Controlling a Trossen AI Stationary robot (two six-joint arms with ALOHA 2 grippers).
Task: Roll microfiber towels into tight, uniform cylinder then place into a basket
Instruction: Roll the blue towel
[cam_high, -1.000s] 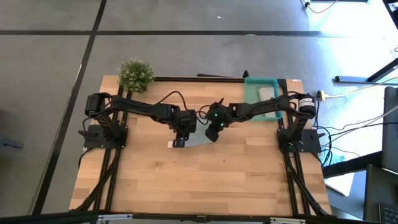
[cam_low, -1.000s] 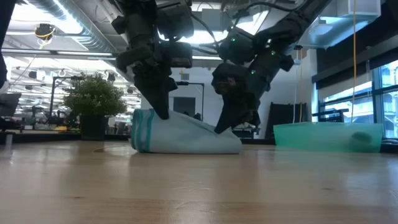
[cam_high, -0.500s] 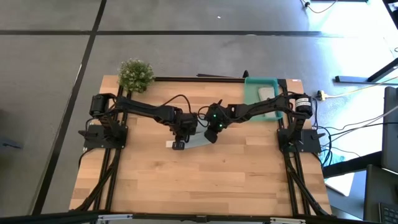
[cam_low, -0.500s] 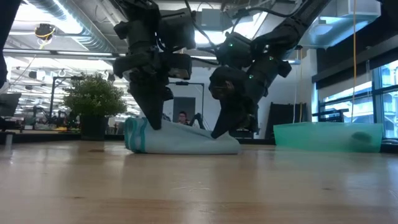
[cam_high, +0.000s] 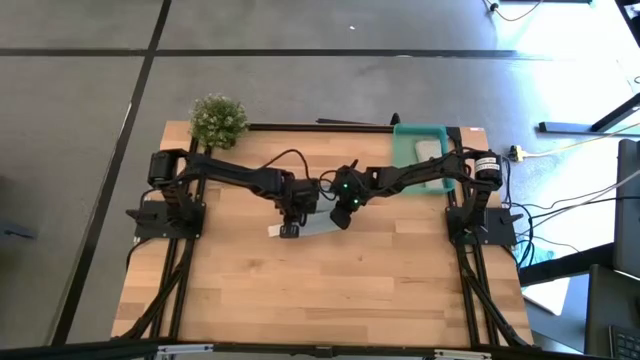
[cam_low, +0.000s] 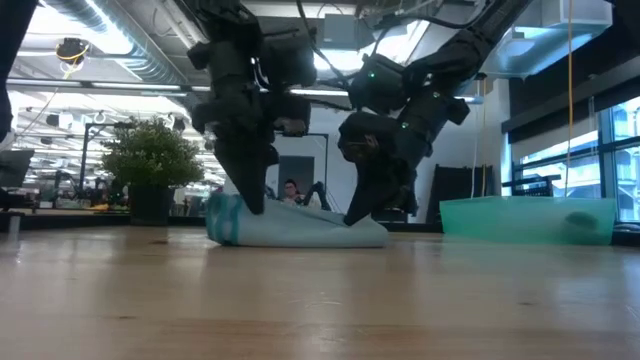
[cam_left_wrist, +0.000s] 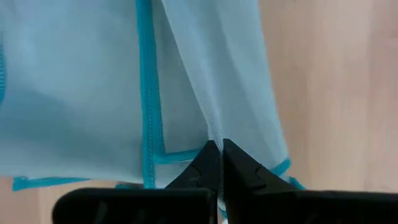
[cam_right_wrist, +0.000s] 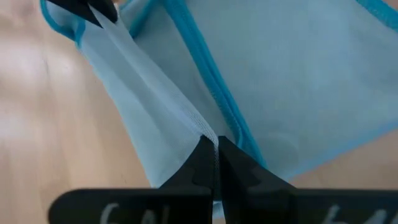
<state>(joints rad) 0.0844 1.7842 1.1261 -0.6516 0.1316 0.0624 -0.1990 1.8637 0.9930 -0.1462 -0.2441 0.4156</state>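
Note:
The light blue towel (cam_high: 315, 227) lies partly folded on the table's middle; it also shows in the low view (cam_low: 300, 230). My left gripper (cam_high: 288, 228) is shut on its left end and my right gripper (cam_high: 340, 217) on its right end, both pointing down. The teal basket (cam_high: 402, 150) stands at the far right. A pale grey-beige towel (cam_high: 430, 150) lies inside it. My left gripper (cam_left_wrist: 217, 148) pinches a raised fold of the towel (cam_left_wrist: 210, 127) between its two fingers, near the towel's left end with the teal hem. The fingers come from above, pointing down. The towel's underside rests on the table. My right gripper (cam_right_wrist: 215, 144) pinches the same raised fold (cam_right_wrist: 200, 124) between its two fingers, near the towel's right end. The fingers come from above, slanting down. The fold runs as a straight ridge to the left gripper (cam_right_wrist: 93, 9); the towel rests on the table.
A small bushy green plant (cam_high: 218, 118) stands at the table's far left corner and also shows in the low view (cam_low: 152, 170). Bare wood lies on the near half of the table (cam_high: 320, 290). The basket's wall (cam_low: 525, 220) shows at the right in the low view.
Both grippers have kept their hold and sunk a little. My left gripper has gone slightly toward the table's near edge. The towel's left end, raised a second ago, now lies lower and flatter on the table.

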